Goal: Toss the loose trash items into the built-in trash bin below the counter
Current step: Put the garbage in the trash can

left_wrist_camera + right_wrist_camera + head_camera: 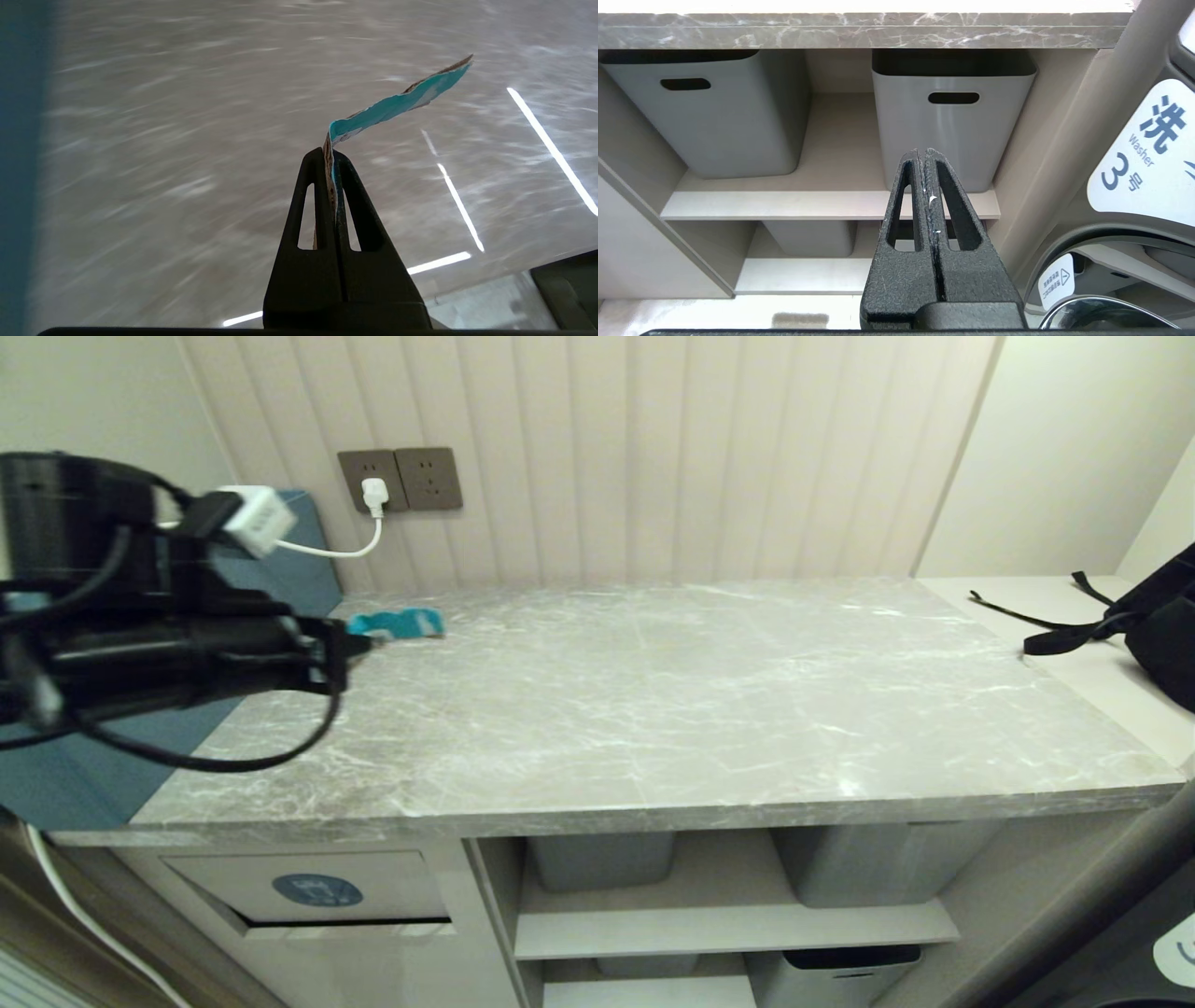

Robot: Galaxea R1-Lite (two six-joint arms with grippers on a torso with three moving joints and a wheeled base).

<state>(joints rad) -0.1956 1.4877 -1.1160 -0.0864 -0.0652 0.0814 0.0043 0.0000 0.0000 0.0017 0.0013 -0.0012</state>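
Left gripper is clamped tight on a narrow teal wrapper strip, held clear above the counter at its far-left corner; the strip sticks out just beyond the fingertips. Counter is open to the right; near edge overhangs the trash bin flap at lower left. Right gripper is fully closed on nothing, parked low facing grey storage bins.

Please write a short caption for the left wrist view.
Left gripper shut on a teal wrapper strip above the marble counter.
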